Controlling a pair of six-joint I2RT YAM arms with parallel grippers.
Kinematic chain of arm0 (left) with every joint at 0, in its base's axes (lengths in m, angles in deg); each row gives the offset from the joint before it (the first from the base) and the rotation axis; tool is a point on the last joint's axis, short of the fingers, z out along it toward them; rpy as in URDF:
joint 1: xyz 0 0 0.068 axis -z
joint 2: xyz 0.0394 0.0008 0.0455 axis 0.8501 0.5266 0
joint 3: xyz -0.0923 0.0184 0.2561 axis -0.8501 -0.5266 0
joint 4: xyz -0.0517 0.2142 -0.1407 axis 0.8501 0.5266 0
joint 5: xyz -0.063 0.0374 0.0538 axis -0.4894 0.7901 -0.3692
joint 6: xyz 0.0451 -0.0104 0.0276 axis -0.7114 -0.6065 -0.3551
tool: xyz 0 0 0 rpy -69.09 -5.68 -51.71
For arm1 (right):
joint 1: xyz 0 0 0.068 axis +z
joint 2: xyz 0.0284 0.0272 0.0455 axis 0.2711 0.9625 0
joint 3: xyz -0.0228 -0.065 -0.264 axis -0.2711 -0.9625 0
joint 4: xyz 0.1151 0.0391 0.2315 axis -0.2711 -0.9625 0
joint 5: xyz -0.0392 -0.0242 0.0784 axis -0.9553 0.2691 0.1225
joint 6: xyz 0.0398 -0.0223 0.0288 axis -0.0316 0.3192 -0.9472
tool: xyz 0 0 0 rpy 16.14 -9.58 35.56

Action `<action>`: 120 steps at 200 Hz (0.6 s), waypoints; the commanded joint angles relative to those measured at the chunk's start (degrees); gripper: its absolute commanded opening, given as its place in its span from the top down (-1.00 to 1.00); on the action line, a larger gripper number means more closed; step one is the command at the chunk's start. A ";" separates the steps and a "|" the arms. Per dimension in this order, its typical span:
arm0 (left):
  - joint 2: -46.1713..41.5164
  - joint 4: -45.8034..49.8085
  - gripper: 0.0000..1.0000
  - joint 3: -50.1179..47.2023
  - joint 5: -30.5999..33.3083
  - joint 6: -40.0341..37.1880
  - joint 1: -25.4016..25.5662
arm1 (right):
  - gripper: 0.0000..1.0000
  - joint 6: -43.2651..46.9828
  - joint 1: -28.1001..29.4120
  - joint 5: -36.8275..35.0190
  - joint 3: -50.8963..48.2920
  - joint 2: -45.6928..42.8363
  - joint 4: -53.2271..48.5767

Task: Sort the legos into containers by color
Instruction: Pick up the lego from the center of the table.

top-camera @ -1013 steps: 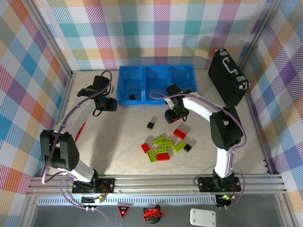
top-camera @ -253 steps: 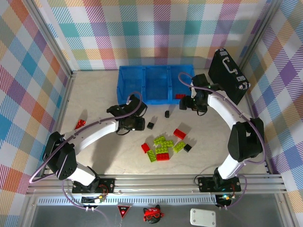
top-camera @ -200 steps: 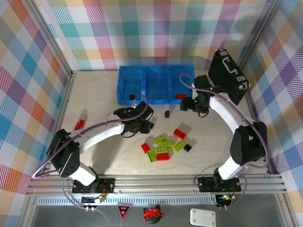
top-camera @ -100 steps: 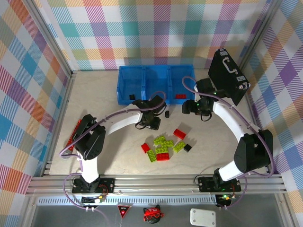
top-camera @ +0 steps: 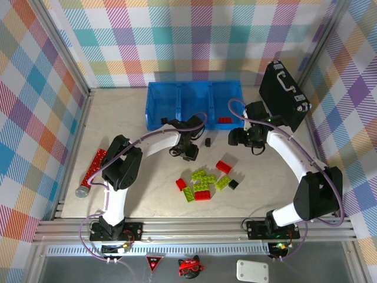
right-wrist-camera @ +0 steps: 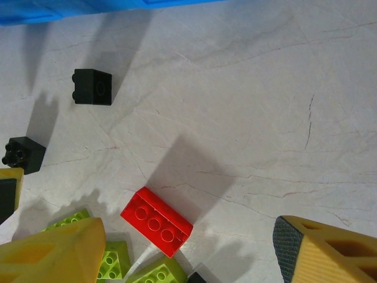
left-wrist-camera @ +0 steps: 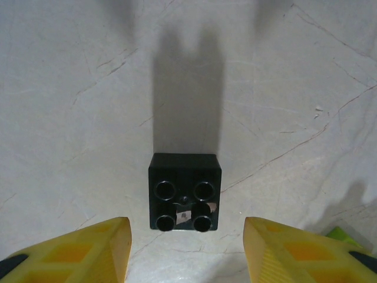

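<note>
In the left wrist view a black lego (left-wrist-camera: 184, 191) lies studs up on the table, just ahead of my left gripper (left-wrist-camera: 185, 236), which is open with one yellow finger (left-wrist-camera: 88, 250) on each side. From above, the left gripper (top-camera: 189, 153) hangs in front of the blue containers (top-camera: 194, 88). My right gripper (top-camera: 235, 139) is open and empty above the table, with a red lego (right-wrist-camera: 156, 221) below it. Loose legos lie nearby: black (top-camera: 208, 142), red (top-camera: 223, 167), lime green (top-camera: 203, 181). One bin holds a black lego (top-camera: 164, 121), another a red one (top-camera: 224, 120).
A black hard case (top-camera: 284, 94) leans at the back right, close to the right arm. A red glittery cylinder (top-camera: 91, 171) lies at the left by the wall. Two black legos (right-wrist-camera: 92, 87) (right-wrist-camera: 22, 153) sit between the bins and the pile.
The left arm has swung right and its gripper has come over the black lego, opening slightly. The right gripper has drawn back a little from the right bin, still open.
</note>
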 commanded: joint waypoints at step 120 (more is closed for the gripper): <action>6.56 1.90 0.00 5.84 -2.96 -4.09 -2.72 | -0.53 -0.56 0.27 -0.62 1.68 -1.83 -2.47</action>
